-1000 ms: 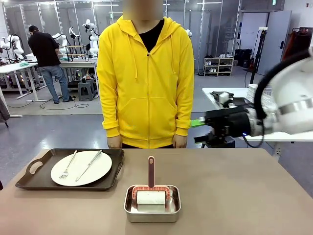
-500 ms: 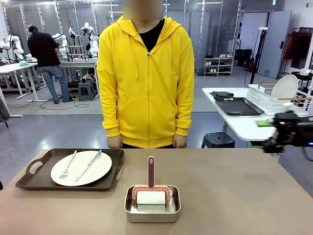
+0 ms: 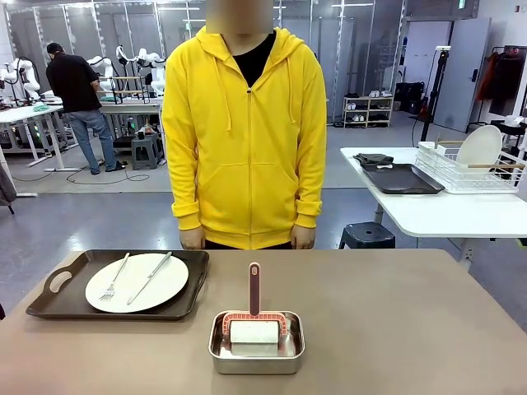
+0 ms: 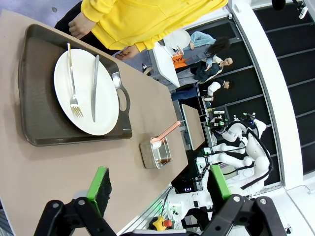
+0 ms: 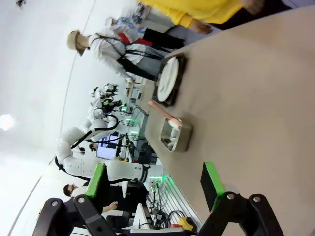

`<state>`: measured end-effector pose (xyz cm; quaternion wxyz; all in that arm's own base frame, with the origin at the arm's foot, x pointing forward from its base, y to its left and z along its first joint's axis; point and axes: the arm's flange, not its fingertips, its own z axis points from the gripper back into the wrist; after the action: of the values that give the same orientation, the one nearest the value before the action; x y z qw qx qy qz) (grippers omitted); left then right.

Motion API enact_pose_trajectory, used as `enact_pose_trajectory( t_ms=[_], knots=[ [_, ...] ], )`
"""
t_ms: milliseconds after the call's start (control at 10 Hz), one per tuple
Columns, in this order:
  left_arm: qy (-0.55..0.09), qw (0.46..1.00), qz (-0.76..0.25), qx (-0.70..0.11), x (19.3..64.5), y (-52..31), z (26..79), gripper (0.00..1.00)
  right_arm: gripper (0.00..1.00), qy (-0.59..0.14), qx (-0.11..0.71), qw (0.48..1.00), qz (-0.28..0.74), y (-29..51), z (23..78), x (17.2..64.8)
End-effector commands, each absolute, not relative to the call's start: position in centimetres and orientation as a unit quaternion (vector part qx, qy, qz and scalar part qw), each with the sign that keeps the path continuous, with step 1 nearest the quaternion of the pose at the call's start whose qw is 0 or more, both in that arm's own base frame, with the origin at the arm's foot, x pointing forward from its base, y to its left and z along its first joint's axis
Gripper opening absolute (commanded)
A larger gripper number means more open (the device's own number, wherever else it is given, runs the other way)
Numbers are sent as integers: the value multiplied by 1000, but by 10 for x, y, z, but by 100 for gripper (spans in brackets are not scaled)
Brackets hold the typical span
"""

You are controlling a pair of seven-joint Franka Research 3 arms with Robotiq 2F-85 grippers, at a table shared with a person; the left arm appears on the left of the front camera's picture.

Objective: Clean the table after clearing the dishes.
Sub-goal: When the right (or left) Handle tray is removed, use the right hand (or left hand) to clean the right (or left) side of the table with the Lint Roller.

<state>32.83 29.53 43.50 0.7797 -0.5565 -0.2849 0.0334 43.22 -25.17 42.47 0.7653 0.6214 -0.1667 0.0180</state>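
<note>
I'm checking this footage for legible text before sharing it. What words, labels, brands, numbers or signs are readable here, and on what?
No text can be read with certainty.
Orange patch with white marks, in the background of the left wrist view: sideways and too small to read.
Lit monitor screen in the right wrist view: blurred.
Round white plate, dark brown tray, small steel pan, yellow hoodie: no print visible.
</note>
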Motion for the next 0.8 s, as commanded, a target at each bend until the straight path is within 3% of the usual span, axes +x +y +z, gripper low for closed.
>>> enact_pose_trajectory(
  t_ms=[0,700],
  knots=[
    [-286,779,32,-558,325,297,437,100,95,-175,606,776,22,-289,422,428],
    [-286,779,32,-558,325,297,437,100,95,-171,612,772,7,-278,421,428]
  ],
)
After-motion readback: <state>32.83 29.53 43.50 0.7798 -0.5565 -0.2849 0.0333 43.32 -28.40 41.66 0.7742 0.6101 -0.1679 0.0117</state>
